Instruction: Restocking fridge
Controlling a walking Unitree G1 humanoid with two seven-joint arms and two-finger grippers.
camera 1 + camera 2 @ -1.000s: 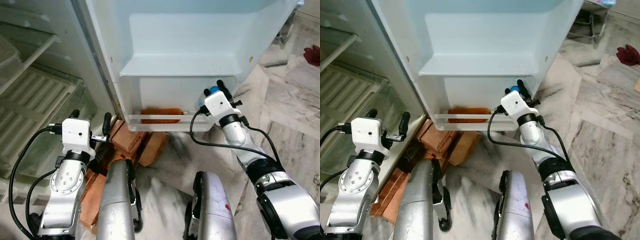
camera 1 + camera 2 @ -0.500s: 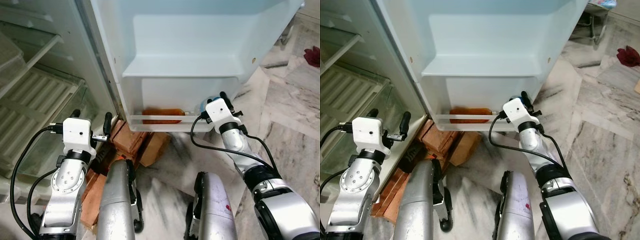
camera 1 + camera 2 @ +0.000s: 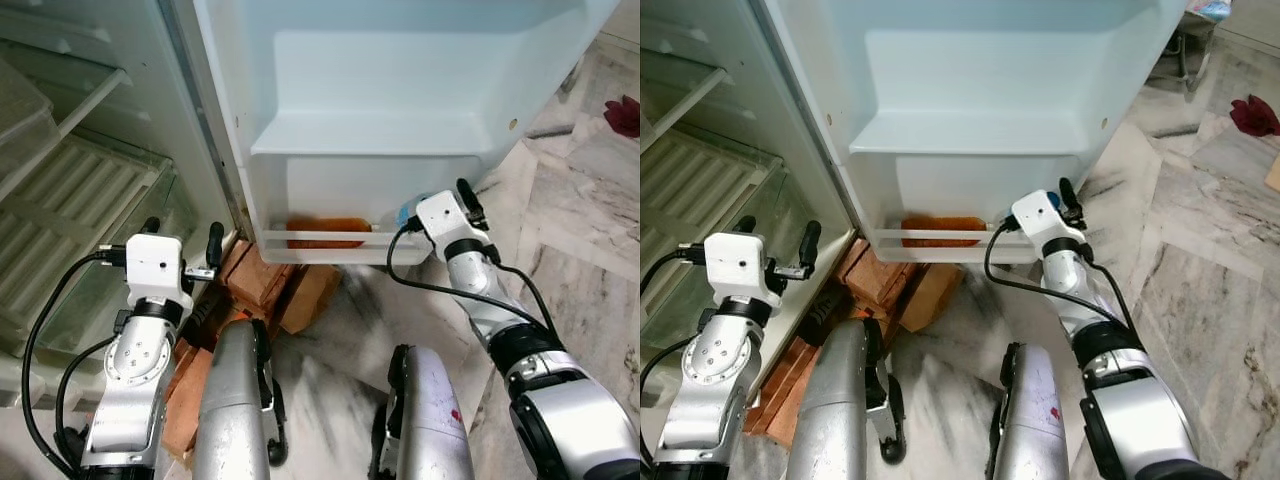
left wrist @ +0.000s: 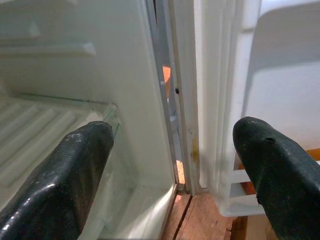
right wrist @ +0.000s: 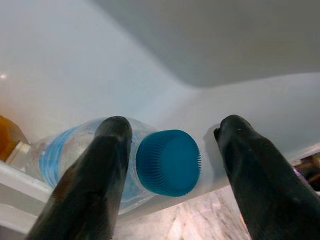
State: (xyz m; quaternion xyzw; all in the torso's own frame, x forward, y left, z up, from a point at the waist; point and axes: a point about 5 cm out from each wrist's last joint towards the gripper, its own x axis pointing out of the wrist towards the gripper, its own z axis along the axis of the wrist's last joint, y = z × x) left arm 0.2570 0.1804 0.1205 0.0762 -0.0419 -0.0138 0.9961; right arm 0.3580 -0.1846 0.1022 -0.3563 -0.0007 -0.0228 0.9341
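Blue cap: the water bottle (image 5: 95, 155) wears a ribbed blue cap (image 5: 168, 162) and lies tilted in the bottom door shelf (image 3: 330, 243) of the open fridge door (image 3: 400, 80), at the shelf's right end, cap toward the robot.
Right gripper: the right gripper (image 5: 172, 165) sits at the cap with its fingers spread wide. One finger (image 5: 97, 170) is against or just beside the bottle's shoulder; the other stands apart from the cap. It grips nothing.
Left gripper: the left gripper (image 4: 172, 165) hangs low by the fridge's hinge edge, fingers wide and empty, idle.
Neighbour: an orange-brown pack (image 3: 325, 226) lies in the same shelf, left of the bottle.
Stage, as I judge it: the bottle looks placed and let go.
Risk, tipping: the bottle leans rather than stands, so it may roll or slide toward the pack.
Risk, snagging: pulling the arm out crookedly could catch the cap on a finger and drag the bottle over the rail (image 3: 300, 240).
Risk, door: a knock from the arm could swing the door.
Hidden: the bottle's base and how it rests on the shelf floor are behind the rail.
Unclear: whether bottle and pack touch.
Below: bricks (image 3: 255, 280) lie on the floor under the door.
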